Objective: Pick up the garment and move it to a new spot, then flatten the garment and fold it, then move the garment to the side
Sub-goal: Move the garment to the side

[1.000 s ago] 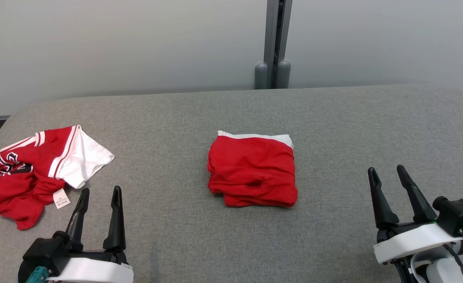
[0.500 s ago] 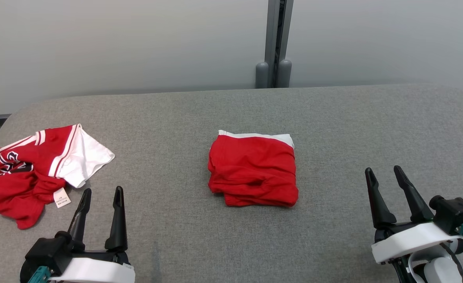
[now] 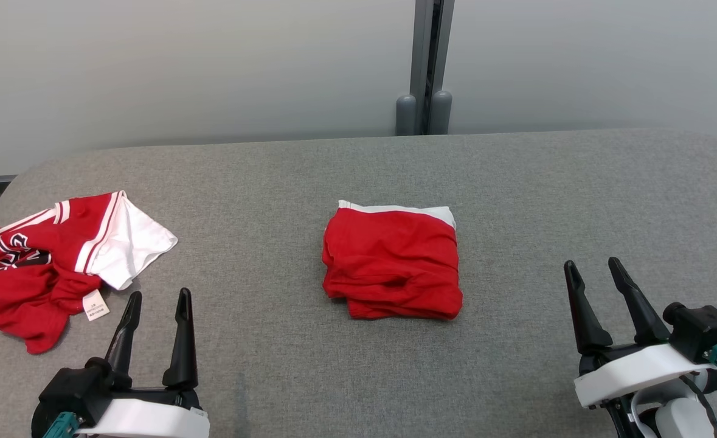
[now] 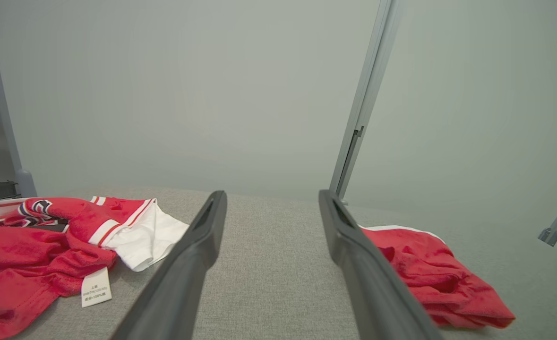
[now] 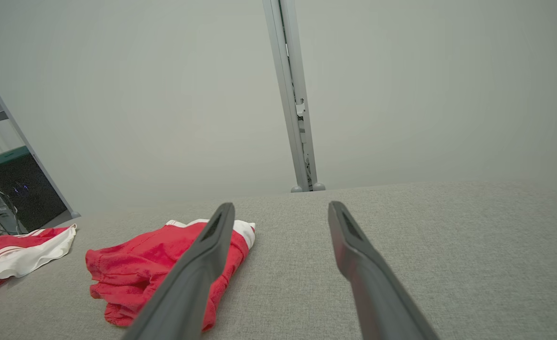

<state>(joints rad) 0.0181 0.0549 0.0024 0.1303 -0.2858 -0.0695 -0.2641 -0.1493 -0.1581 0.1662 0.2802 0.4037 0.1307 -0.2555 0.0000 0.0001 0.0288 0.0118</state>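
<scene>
A crumpled red-and-white jersey [image 3: 48, 261] lies at the left edge of the bench [image 3: 273, 182]; the left gripper [image 3: 158, 294] hovers near it, jaws apart and empty. The folded red garment [image 3: 393, 264] sits mid-bench, clear of both grippers. At the right, the right gripper [image 3: 592, 263] stands spread wide, holding nothing

Grey fabric-covered table [image 3: 516, 182] carries two items. Folded red garment with white edge [image 3: 391, 264] sits mid-table. Crumpled red-and-white jersey [image 3: 48, 255] lies well left of it.
</scene>
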